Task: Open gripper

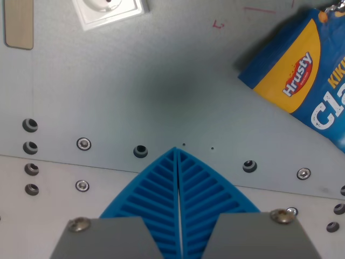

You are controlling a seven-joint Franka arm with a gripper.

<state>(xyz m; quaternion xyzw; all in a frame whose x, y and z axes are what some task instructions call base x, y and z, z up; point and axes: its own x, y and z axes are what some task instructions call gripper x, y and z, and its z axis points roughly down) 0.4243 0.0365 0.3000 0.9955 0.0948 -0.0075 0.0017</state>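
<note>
wrist view: your gripper (177, 154) has its blue ribbed fingers (148, 189) pressed together, tips meeting, nothing between them, hovering over the grey metal table (161, 81). opening step looks not yet begun; next you just spread the fingers, no obstacle nearby. blue/yellow hrusty snack bag (302, 75) sits well apart at wrist view's right, cut off by frame edge. white socket (110, 11) at top also cropped.

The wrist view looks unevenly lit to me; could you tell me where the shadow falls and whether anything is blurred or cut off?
In the wrist view, a soft dark shadow sits on the grey table just ahead of the closed blue gripper; the snack bag print is sharp but cropped by the right edge; the white socket is cropped at the top and slightly washed out.
</note>
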